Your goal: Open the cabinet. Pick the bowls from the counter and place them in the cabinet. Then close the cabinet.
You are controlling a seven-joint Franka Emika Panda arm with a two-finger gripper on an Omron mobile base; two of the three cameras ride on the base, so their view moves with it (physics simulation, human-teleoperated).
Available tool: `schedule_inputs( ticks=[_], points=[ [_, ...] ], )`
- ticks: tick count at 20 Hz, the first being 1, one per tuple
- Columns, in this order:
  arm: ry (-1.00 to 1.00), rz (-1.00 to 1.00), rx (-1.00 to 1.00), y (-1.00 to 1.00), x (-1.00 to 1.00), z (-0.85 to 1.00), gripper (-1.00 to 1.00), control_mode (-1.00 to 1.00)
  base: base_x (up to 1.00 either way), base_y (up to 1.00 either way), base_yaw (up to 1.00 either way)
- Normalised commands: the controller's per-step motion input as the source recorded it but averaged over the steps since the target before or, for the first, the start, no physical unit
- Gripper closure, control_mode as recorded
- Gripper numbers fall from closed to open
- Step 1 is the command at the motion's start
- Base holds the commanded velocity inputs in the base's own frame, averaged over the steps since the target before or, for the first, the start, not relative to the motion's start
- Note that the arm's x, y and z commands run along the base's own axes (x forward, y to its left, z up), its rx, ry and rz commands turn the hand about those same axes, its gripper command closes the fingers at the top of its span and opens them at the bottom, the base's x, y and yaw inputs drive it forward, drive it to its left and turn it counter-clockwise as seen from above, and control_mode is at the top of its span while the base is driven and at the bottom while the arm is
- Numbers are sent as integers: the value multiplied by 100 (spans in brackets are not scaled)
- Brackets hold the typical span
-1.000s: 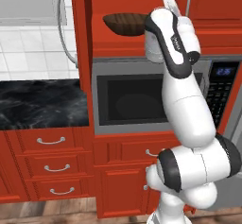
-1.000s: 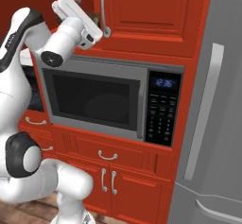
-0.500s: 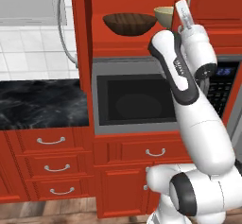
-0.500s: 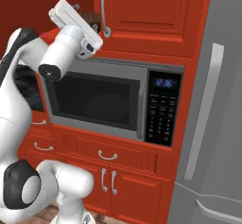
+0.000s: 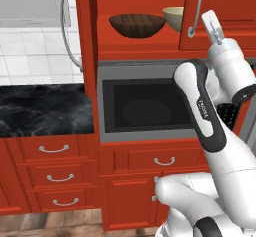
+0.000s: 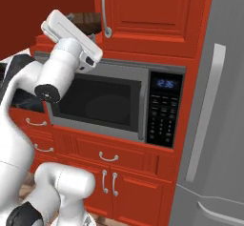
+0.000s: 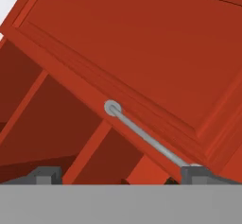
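Note:
The cabinet [image 5: 220, 11] has its left door [image 5: 85, 51] swung out and its right door shut. On its shelf a dark brown bowl [image 5: 137, 25] sits upright, with a pale beige bowl [image 5: 174, 18] to its right, partly behind the right door's silver handle [image 5: 197, 11]. My gripper [image 5: 212, 22] points up in front of the shut right door, to the right of both bowls. In the hand view it [image 7: 120, 175] is open and holds nothing, with the door's handle [image 7: 142, 133] just ahead. The brown bowl [image 6: 88, 20] peeks from behind my hand.
A microwave [image 5: 145, 111] is built in under the cabinet. The black counter [image 5: 40, 106] lies to the left over red drawers. A grey fridge [image 6: 214, 125] stands at the right. A grey-doored wall cabinet [image 5: 30, 1] hangs at upper left.
My hand has drawn back from the brown bowl on the shelf and swung right, in front of the shut right door. The bowl has stayed on the shelf.

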Motion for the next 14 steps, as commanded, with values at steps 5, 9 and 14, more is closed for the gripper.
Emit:
schedule_inputs(
  ticks=[5,9,14],
  points=[
    [20,4,-14,1,-91,45,-100,-100,0,0,0],
    [21,0,-20,9,-93,24,-100,-100,0,0,0],
    [19,0,-21,8,-72,-6,-100,-100,0,0,0]
  ],
)
